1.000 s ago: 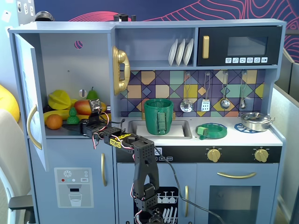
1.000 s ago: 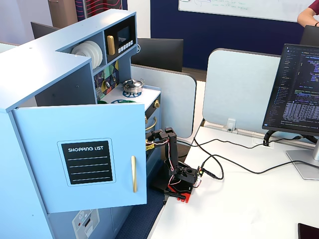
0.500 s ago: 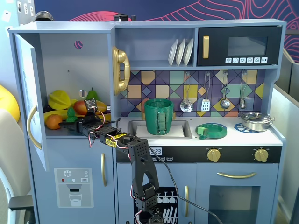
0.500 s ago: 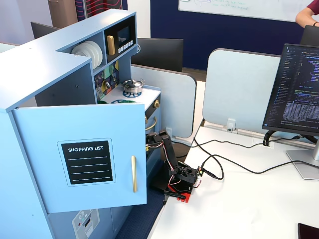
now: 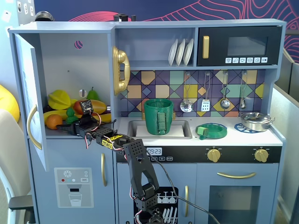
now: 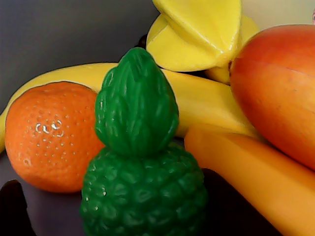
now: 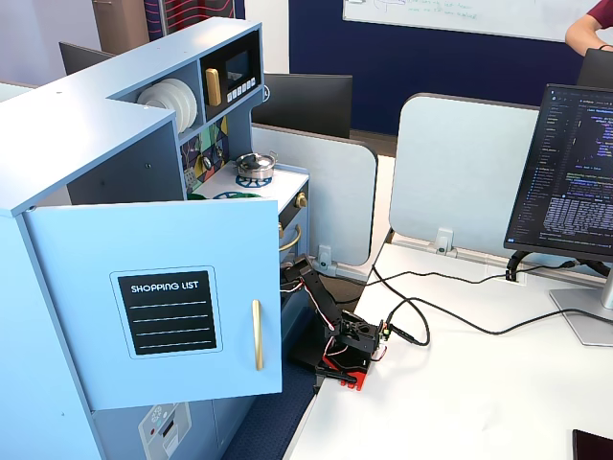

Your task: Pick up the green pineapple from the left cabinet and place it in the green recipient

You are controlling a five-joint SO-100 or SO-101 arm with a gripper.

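Wrist view: the green pineapple fills the centre of the frame, upright, leafy top pointing up, bumpy body at the bottom edge. Dark shapes at the lower left corner and just right of the pineapple's body may be the fingertips, one on each side of it, but this is unclear; the gripper is spread, and nothing is visibly held. Around the pineapple, counted: one orange touching its left side, one yellow banana passing behind its leaves, one yellow star-shaped fruit above and behind, one red-orange mango to its right, and one orange-yellow elongated fruit low on its right. In a fixed view from the front, the pineapple stands on the shelf of the left cabinet, door swung open, between the orange and the gripper, which reaches into the cabinet and sits just beside the pineapple on its right; contact cannot be made out. One dark green pear shows behind the fruit pile. One green recipient stands well to the right of the pineapple, at the sink, empty as far as can be seen; one flat green dish lies further right. In the other fixed view the open door hides the cabinet interior; only the arm shows beside it.
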